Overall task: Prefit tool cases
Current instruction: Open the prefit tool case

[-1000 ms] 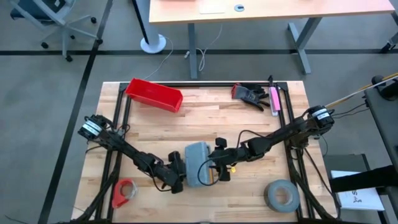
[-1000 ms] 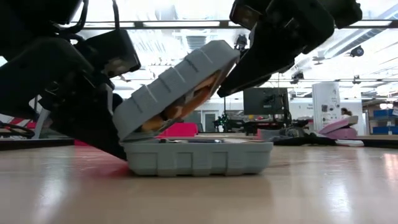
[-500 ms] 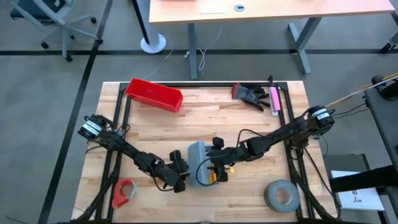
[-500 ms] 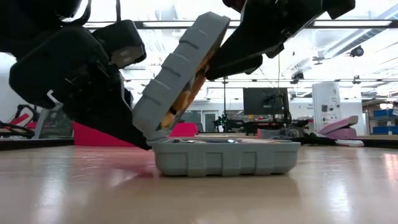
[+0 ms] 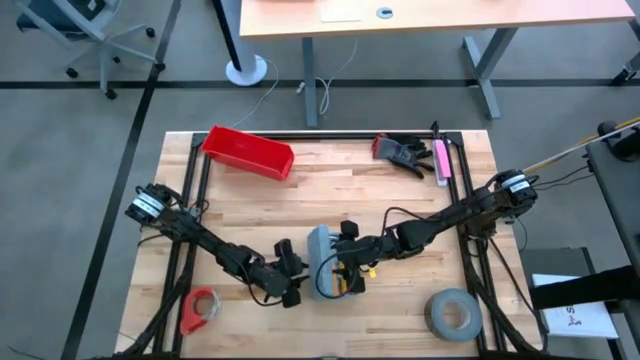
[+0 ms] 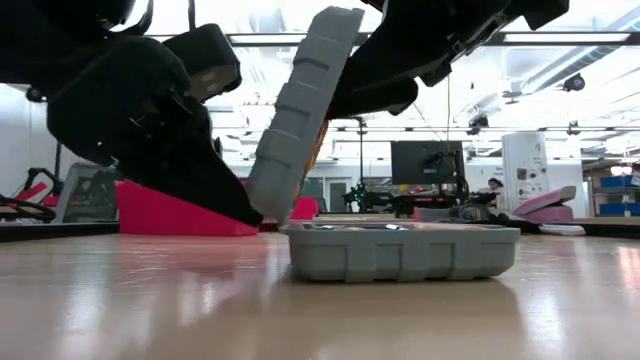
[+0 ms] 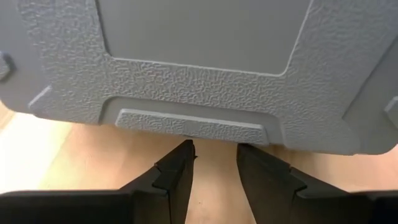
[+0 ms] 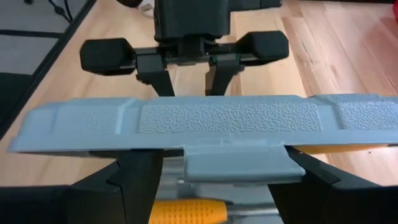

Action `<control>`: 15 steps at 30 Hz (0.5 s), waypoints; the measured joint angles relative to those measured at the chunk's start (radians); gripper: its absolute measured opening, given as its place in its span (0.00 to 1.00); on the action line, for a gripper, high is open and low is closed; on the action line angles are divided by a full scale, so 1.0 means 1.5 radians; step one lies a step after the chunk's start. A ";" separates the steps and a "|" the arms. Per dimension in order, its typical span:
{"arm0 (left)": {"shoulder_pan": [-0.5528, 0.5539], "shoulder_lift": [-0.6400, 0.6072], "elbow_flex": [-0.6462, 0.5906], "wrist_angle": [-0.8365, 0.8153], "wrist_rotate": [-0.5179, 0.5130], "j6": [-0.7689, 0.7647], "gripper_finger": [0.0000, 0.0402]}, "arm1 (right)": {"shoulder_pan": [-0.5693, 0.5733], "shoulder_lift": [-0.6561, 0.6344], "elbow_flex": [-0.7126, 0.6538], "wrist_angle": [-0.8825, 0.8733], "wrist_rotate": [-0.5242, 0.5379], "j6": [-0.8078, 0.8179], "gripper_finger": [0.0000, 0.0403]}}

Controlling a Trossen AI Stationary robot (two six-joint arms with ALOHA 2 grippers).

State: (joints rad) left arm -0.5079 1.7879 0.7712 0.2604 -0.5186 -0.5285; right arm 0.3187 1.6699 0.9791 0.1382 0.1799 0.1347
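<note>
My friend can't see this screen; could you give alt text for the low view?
A flat grey-blue plastic tool case sits on a wooden table, its lid raised nearly upright between two dark robot arms. A red plastic bin lies behind.

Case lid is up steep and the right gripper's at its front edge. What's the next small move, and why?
Probably keep swinging the lid back past vertical with the right gripper, open and straddling its front edge. The lid leans steeply over the hinge side, not yet resting open, and tools with yellow handles show inside. The left gripper, fingers parted, sits behind the tool case to brace it.
</note>
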 joint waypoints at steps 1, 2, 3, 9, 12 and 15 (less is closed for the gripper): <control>0.001 0.000 0.000 0.000 -0.001 0.000 0.32 | 0.000 0.000 0.000 0.002 0.000 -0.001 0.60; 0.001 0.000 0.000 0.001 -0.003 0.000 0.32 | 0.000 0.000 0.000 0.002 0.000 -0.001 0.60; 0.001 0.000 0.000 0.001 -0.007 0.003 0.32 | 0.000 0.000 0.000 0.002 0.000 -0.001 0.60; 0.008 0.000 0.000 0.026 -0.029 0.035 0.34 | 0.000 0.000 0.000 0.003 0.005 -0.002 0.61; 0.015 -0.001 0.000 0.037 -0.033 0.038 0.34 | 0.000 0.000 0.000 0.006 0.005 -0.003 0.60; 0.019 -0.001 0.000 0.041 -0.035 0.042 0.34 | 0.000 0.000 0.000 0.006 0.003 -0.003 0.59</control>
State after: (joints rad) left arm -0.4795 1.7870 0.7712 0.3224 -0.5714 -0.4649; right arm 0.3187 1.6699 0.9791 0.1472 0.1848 0.1299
